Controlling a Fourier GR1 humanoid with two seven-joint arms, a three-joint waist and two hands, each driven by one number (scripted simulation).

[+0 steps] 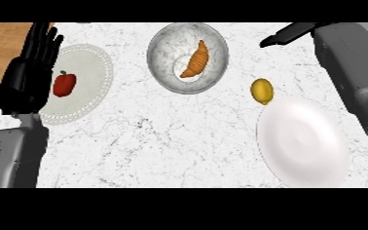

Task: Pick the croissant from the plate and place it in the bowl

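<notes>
The orange croissant (195,59) lies inside the grey marbled bowl (164,41) at the top centre. The large white plate (302,141) at the lower right has nothing on it. My right hand (289,34) shows at the top right, to the right of the bowl and apart from it, its black fingers stretched toward the left and holding nothing. My left hand (32,68) rests open at the left edge with its fingers pointing up, over the rim of a pale plate.
A red bell pepper (64,84) sits on the pale beaded plate (90,63) at the left. A yellow lemon (262,90) lies just above the white plate. A strip of wooden surface (14,36) shows at the top left corner.
</notes>
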